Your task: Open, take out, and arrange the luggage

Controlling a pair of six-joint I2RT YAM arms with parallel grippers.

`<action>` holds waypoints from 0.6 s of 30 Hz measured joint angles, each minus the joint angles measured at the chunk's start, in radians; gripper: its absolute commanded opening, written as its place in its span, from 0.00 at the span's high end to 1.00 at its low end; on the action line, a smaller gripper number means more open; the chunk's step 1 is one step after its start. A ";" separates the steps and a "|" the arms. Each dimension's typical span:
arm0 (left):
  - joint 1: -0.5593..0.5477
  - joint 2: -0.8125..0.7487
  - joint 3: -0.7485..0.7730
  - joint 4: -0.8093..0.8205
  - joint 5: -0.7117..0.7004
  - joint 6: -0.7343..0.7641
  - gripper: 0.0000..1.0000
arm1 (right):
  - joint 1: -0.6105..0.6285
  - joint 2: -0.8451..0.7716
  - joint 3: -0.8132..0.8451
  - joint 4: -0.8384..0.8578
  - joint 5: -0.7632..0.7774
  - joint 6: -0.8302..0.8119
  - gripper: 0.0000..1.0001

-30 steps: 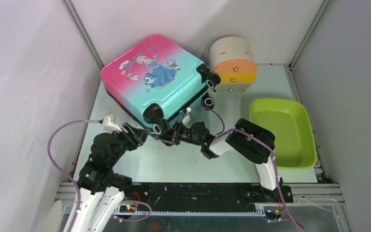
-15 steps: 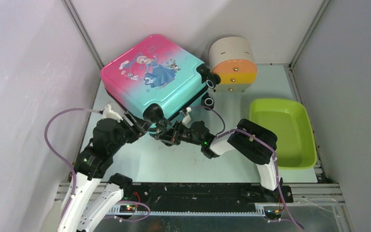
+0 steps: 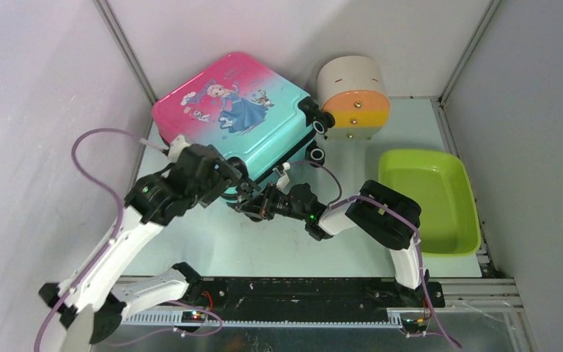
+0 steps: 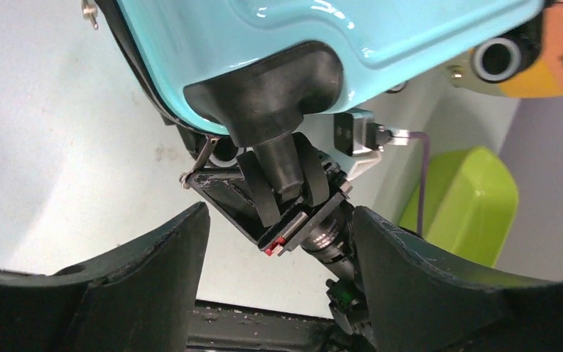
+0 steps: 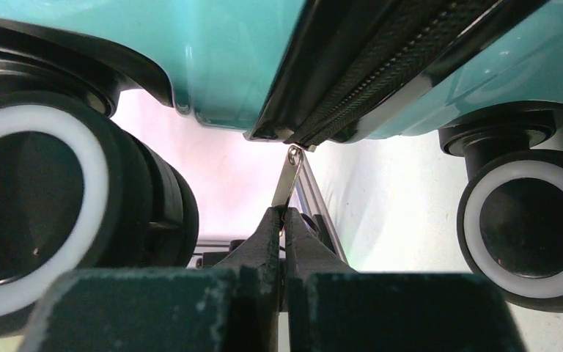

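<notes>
Pale grey panels are walling in the light teal table (image 3: 212,249) on three sides. Against the far left corner the luggage (image 3: 242,121) is lying with its printed face up and its two shells together, its wheel end turned toward both arms.

The left arm is standing folded: its lowest links are lying doubled back near the table's near edge, its white forearm is slanting up and away to the right, and its dark wrist is bending over the luggage's near corner. The left pincer (image 4: 280,213) is hovering there with its fingers spread wide. Nothing is sitting between them, and a black wheel housing (image 4: 271,88) is lying just ahead of the tips, apart from them.

The right arm is lying stretched low over the table, its elbow bulging near the lime-green tray (image 3: 429,198) and its forearm pointing left. The right pincer (image 5: 282,220) is pressing its fingers flat together on the slim metal zipper pull (image 5: 287,176), which is hanging from the black zip seam directly above the tips. In the wrist view one black wheel (image 5: 37,220) with a white ring is sitting close on this pincer's left, another (image 5: 528,235) on its right. Beyond the right pincer — past the far wheels — a beige cylinder (image 3: 352,95) with an orange-and-yellow face is resting just beside the luggage.
</notes>
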 measured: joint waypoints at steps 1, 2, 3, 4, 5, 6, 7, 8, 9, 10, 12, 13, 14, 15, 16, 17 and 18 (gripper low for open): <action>-0.006 0.025 0.017 -0.014 -0.007 -0.019 0.22 | 0.000 0.000 0.000 0.000 0.000 0.000 1.00; -0.014 0.064 0.034 -0.035 -0.013 -0.041 0.21 | 0.000 0.000 0.000 0.000 0.000 0.000 1.00; -0.019 0.095 0.043 -0.050 -0.015 -0.058 0.20 | 0.000 0.000 0.000 0.000 -0.001 0.000 1.00; -0.024 0.124 0.051 -0.066 -0.016 -0.074 0.20 | 0.000 0.000 0.000 0.000 -0.001 0.000 1.00; -0.027 0.156 0.057 -0.084 -0.016 -0.089 0.19 | 0.000 0.000 0.000 0.000 -0.002 0.000 1.00; -0.029 0.176 0.060 -0.093 -0.015 -0.099 0.19 | 0.000 0.000 0.000 0.000 -0.002 0.000 1.00; -0.029 0.194 0.061 -0.099 -0.014 -0.110 0.19 | 0.000 0.000 0.000 0.000 -0.004 0.000 1.00; -0.029 0.215 0.061 -0.104 -0.014 -0.124 0.19 | 0.000 0.000 0.000 0.000 -0.005 0.001 1.00; -0.029 0.228 0.061 -0.106 -0.013 -0.132 0.18 | 0.000 0.000 0.000 0.000 -0.007 0.001 1.00; -0.029 0.242 0.061 -0.107 -0.012 -0.145 0.18 | 0.000 0.000 0.000 0.000 -0.008 0.001 1.00; -0.029 0.261 0.061 -0.106 -0.013 -0.158 0.17 | 0.000 0.000 0.000 0.000 -0.008 0.001 1.00; -0.029 0.268 0.061 -0.103 -0.013 -0.161 0.16 | 0.000 0.000 0.000 0.000 -0.008 0.001 1.00; -0.029 0.275 0.061 -0.099 -0.013 -0.163 0.16 | 0.000 0.000 0.000 0.000 -0.008 0.001 1.00; -0.029 0.283 0.061 -0.094 -0.014 -0.166 0.16 | 0.000 0.000 0.000 0.000 -0.008 0.000 1.00; -0.029 0.293 0.061 -0.090 -0.014 -0.168 0.16 | 0.000 0.000 0.000 0.000 -0.008 0.001 1.00; -0.029 0.302 0.061 -0.087 -0.014 -0.169 0.16 | 0.000 0.000 0.000 0.000 -0.008 0.001 1.00; -0.029 0.316 0.061 -0.085 -0.014 -0.169 0.16 | 0.000 0.000 0.000 0.000 -0.008 0.001 1.00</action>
